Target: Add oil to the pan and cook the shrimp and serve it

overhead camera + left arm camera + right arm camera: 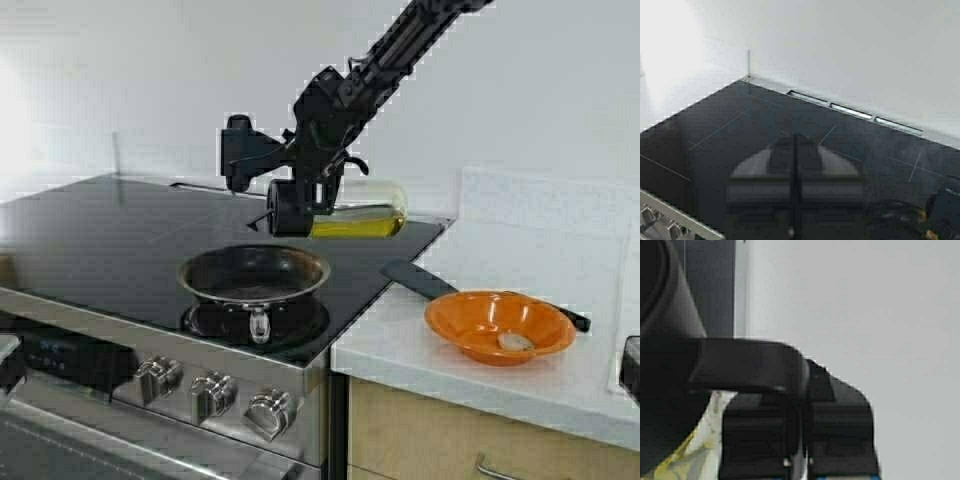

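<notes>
Above the stove [120, 240], the right gripper [318, 172] clasps the handle [747, 365] of the jug [345, 210], tipped sideways with oil [355, 226] pooled along its lower side over the pan [254, 274], while the left gripper [795, 187] hangs clenched over the glass cooktop.

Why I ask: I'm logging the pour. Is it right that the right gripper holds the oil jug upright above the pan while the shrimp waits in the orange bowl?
Not upright: the high view shows the oil jug tipped on its side in the right gripper, lid toward the pan. The shrimp does wait in the orange bowl.
</notes>
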{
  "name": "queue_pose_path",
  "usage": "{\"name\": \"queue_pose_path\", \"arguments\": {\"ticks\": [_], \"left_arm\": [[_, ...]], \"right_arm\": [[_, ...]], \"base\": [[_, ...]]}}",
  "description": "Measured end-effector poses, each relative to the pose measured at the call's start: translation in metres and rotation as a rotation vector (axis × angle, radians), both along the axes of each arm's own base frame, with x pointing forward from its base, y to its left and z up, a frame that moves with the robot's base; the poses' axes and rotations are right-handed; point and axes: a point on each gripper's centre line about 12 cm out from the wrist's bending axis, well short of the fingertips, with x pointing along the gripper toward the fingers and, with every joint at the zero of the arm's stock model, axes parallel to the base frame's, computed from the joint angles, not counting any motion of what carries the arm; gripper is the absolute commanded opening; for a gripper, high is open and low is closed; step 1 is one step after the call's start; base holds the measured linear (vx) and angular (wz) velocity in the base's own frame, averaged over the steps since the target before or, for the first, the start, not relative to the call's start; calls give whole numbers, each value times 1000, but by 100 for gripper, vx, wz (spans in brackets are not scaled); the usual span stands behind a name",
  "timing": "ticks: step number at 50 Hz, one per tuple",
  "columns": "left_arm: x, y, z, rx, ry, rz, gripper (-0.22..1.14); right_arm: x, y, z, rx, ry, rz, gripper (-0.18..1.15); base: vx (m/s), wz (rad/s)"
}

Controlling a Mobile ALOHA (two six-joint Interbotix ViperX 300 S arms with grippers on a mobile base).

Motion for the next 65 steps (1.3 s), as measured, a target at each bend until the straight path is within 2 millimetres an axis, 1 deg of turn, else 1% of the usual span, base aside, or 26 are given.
{"name": "queue_pose_path", "arguments": {"ticks": [10,20,26,33,36,40,43,49,53,57,60,63,65], "left_arm": [[0,0,0,0,-2,0,3],[0,0,0,0,0,0,3],[0,0,0,0,0,-2,3],[0,0,0,-3,-1,0,3],[0,0,0,-3,0,0,3],[0,0,0,-3,0,0,3],[0,0,0,-3,0,0,3],[0,0,0,-2,-2,0,3],[0,0,0,-2,0,0,3],[0,0,0,-2,0,0,3],[0,0,0,0,-2,0,3],[0,0,0,-2,0,0,3],[0,0,0,-2,0,0,3]], "right_arm": [[4,6,5,4,-23,9,8],[8,10,5,-10,-43,25,8],[13,13,15,27,-58,9,8],[25,11,35,221,-49,-107,8],[29,8,39,302,-30,-160,8],[31,3,40,387,0,-221,8],[30,0,33,448,32,-265,7],[19,-8,18,580,82,-340,7],[8,-12,18,703,107,-364,8],[-3,-17,27,862,122,-387,7],[-11,-23,40,1003,128,-403,7],[-19,-31,52,1128,127,-416,8],[-24,-41,63,1220,117,-421,8]], "base": [[0,0],[0,0],[0,0],[0,0],[0,0],[0,0],[0,0],[0,0],[0,0],[0,0],[0,0],[0,0],[0,0]]}}
